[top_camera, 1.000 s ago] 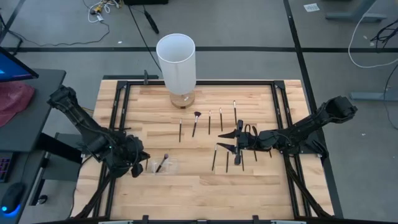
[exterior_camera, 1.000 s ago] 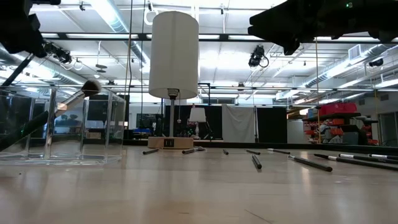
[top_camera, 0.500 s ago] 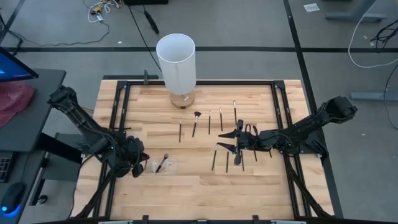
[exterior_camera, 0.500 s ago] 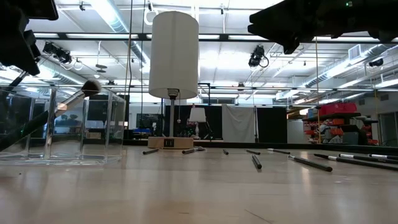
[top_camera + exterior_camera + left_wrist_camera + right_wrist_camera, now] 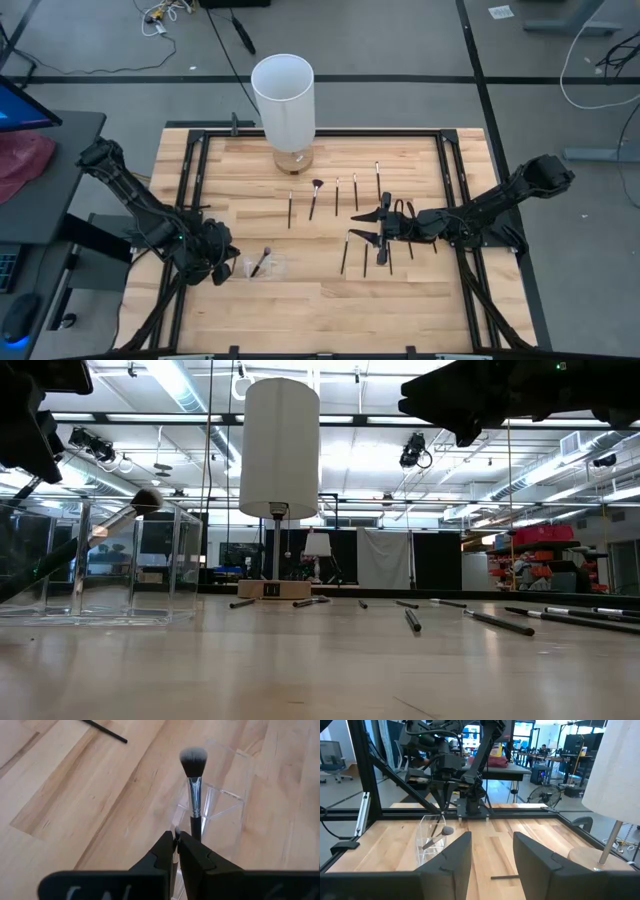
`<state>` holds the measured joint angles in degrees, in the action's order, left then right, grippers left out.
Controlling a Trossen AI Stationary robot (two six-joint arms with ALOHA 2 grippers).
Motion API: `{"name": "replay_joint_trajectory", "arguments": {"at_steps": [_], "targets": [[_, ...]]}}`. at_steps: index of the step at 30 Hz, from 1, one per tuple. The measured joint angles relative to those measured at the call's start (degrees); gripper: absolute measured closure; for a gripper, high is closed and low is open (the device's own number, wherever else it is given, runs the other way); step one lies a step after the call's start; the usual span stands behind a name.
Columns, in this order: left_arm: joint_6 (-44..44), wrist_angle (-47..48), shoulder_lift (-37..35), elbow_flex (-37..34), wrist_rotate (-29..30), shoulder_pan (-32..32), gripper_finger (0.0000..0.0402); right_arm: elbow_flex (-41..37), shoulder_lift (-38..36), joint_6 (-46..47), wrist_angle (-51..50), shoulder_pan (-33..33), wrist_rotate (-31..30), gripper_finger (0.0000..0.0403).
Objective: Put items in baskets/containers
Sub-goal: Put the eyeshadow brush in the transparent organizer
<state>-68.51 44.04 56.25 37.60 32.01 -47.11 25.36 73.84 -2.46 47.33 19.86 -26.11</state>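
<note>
We read the step in hand as the left arm finishing a drop-off. One brush (image 5: pixel 194 780) leans inside the clear container (image 5: pixel 227 802) at the near left of the table (image 5: pixel 400 300), bristles up. The left gripper (image 5: pixel 176 851) sits just above the container's edge, fingers closed on a second, thin brush, so that one is still held.

The right gripper (image 5: pixel 366 227) hovers at mid-table over the loose brushes (image 5: pixel 340 200), fingers apart and empty.

To do this well, we would release the held brush into the container, then lift the left gripper straight up and clear of the thin wall before swinging away, since a sideways brush could tip the light container.

View notes: the high view alone shows the layout of the loose brushes, two rows right of centre, well apart from the container. The low view shows what the high view barely hints at: the container's upright walls and the brush's tilt against them. The left wrist view alone shows the closed fingertips. The tall white cylinder (image 5: pixel 283 98) stands at the far edge, unused.
</note>
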Motion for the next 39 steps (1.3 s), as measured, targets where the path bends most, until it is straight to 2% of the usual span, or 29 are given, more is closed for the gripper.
{"name": "replay_joint_trajectory", "arguments": {"at_steps": [39], "targets": [[1.66,-2.17,0.0,-1.64,0.92,0.07,0.0378,0.0,0.0,-0.02,0.0,-0.02,0.0,0.0257]]}}
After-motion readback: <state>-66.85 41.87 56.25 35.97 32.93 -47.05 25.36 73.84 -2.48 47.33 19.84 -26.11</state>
